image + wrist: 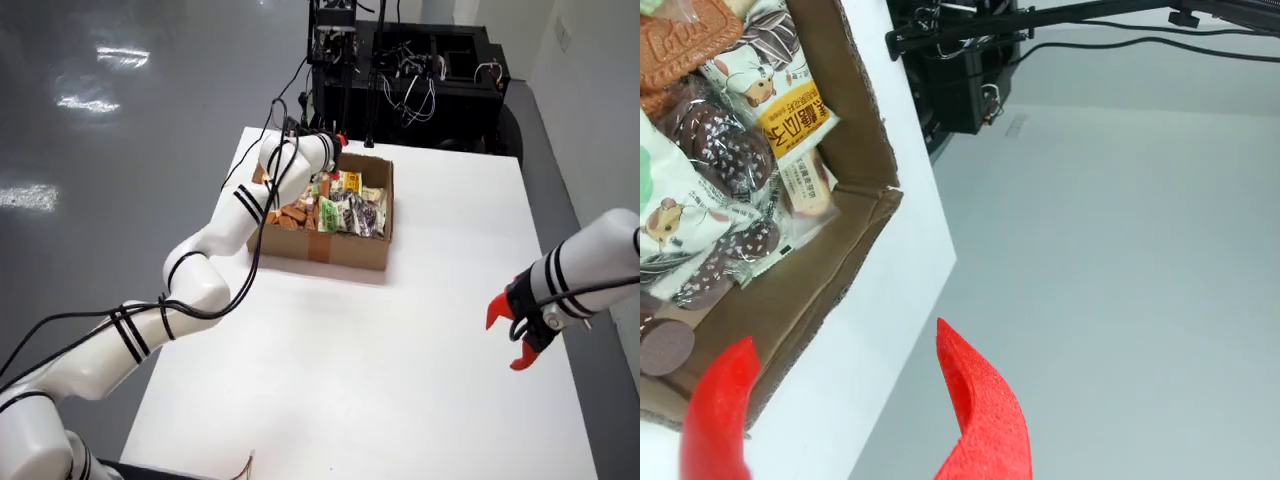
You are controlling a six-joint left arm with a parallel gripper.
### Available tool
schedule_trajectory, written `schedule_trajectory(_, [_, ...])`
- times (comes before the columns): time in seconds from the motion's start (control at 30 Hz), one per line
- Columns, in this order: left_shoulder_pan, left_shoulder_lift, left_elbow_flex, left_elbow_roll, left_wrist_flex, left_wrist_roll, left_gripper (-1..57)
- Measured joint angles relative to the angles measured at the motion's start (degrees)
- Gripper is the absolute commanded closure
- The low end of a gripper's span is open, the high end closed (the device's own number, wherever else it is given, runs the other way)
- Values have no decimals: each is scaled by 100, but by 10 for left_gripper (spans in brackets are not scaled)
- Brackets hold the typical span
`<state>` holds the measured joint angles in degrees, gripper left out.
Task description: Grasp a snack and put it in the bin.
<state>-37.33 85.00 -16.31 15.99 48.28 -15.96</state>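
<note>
- Reaching over the box (335,250), the working arm (240,215) runs from bottom left of the overhead view to the middle of the box's far rim; its wrist sits right at that rim.
- Gripper (840,400): only seen in wrist view, two red fingers (980,400) spread wide apart w/ nothing between them, holding nothing. Fingers are above the box corner and table edge, not touching any snack.
- Box: open cardboard, on the white table (420,330), toward the table's far side in overhead view.
- Snacks (345,210) all lie inside the box, none outside. Overhead view: orange-brown packs at box's left part, white/green/dark packets at right part.
- Wrist view, inside the box: yellow-labelled packet (795,125) near the box's inner wall, clear packs of dark round biscuits (710,135) just beside it, white packet w/ green print (670,200) further in, brown biscuit pack (680,40) at top left.
- Second arm (590,265): right of the box, well apart from it, over the table's right edge; its red gripper (515,335) hangs open, empty.
- Black equipment rack (400,70) behind the box, beyond the table's far edge.
</note>
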Motion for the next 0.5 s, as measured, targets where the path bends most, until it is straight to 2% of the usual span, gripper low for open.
schedule_trajectory(0.17, [-62, 5, -26, -8, 176, 40, 258])
schedule_trajectory(0.5, [-411, 219, -359, 2, 1227, 190, 398])
